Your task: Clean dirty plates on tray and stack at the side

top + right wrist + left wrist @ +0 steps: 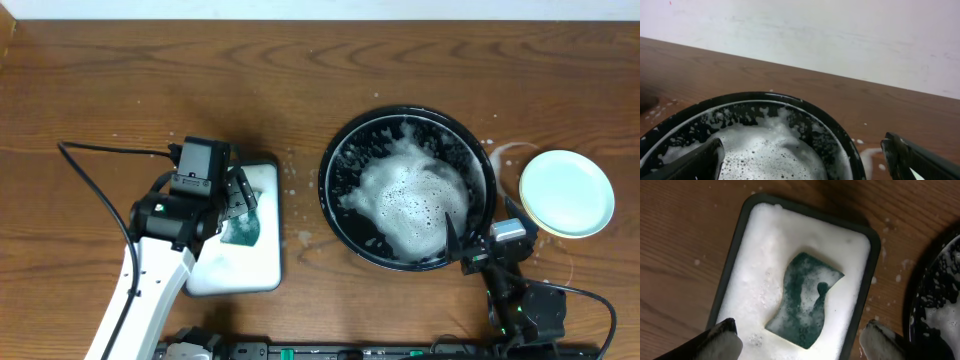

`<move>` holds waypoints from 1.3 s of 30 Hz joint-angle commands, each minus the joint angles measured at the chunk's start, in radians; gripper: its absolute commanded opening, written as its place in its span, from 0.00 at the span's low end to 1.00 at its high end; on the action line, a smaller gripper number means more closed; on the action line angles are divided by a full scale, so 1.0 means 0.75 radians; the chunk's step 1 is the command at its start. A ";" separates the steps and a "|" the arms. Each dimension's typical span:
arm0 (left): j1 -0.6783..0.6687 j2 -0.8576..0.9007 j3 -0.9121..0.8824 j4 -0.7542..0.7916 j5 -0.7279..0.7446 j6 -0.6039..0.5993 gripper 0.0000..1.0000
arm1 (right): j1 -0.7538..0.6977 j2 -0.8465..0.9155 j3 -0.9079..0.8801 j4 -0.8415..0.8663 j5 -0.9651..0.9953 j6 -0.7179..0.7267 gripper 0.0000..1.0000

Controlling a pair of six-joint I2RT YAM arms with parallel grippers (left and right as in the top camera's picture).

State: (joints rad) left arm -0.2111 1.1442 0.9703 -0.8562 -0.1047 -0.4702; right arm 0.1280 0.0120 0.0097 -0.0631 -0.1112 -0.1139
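Left gripper (pixel 799 341) spread empty over sponge (pixel 805 300), white tray (pixel 730 262). Right gripper (pixel 802 160) spread empty over black tray (pixel 760 95). Plates (pixel 566 193) beside it.

A brown wooden table (pixel 150 80) fills the overhead view, its grain running left to right. At lower left of centre lies 1 white rectangular tray (pixel 265 270) with a dark rim and rounded corners, filled with white foam. The left wrist view shows 1 dark green sponge (pixel 802 305) with wavy sides lying flat near its middle, flecked with foam. Small white foam specks (pixel 303 238) dot the wood just right of this tray. In the right wrist view a pale wall (pixel 815 35) fills the upper half of the frame
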 commanded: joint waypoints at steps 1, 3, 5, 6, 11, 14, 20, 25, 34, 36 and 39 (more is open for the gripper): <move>0.006 -0.139 -0.051 -0.003 -0.017 0.008 0.82 | 0.014 -0.008 -0.006 -0.002 0.012 -0.009 0.99; 0.016 -0.252 -0.108 0.003 -0.046 0.012 0.82 | 0.014 -0.008 -0.006 -0.002 0.013 -0.009 0.99; 0.057 -0.387 -0.174 0.030 -0.087 0.013 0.82 | 0.014 -0.008 -0.006 -0.001 0.013 -0.009 0.99; 0.082 -0.452 -0.210 0.061 -0.078 0.012 0.82 | 0.014 -0.008 -0.006 -0.002 0.013 -0.009 0.99; 0.181 -0.805 -0.463 0.372 -0.036 0.014 0.82 | 0.014 -0.008 -0.006 -0.002 0.013 -0.009 0.99; 0.197 -1.017 -0.653 0.607 -0.036 0.021 0.82 | 0.014 -0.008 -0.006 -0.002 0.013 -0.009 0.99; 0.197 -1.359 -0.983 0.933 -0.036 0.038 0.82 | 0.014 -0.008 -0.006 -0.002 0.012 -0.009 0.99; 0.196 -1.526 -1.149 0.992 -0.036 0.037 0.82 | 0.014 -0.008 -0.006 -0.002 0.013 -0.009 0.99; 0.196 -1.524 -1.288 1.068 -0.026 0.038 0.82 | 0.014 -0.008 -0.006 -0.001 0.013 -0.009 0.99; 0.196 -1.524 -1.288 1.067 -0.025 0.038 0.82 | 0.014 -0.008 -0.006 -0.001 0.013 -0.009 0.99; 0.196 -1.524 -1.288 1.064 -0.025 0.038 0.82 | 0.014 -0.008 -0.006 -0.002 0.013 -0.009 0.99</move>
State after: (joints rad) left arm -0.0673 0.0109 0.0376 -0.0467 -0.1265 -0.4625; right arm 0.1280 0.0120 0.0090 -0.0628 -0.1104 -0.1139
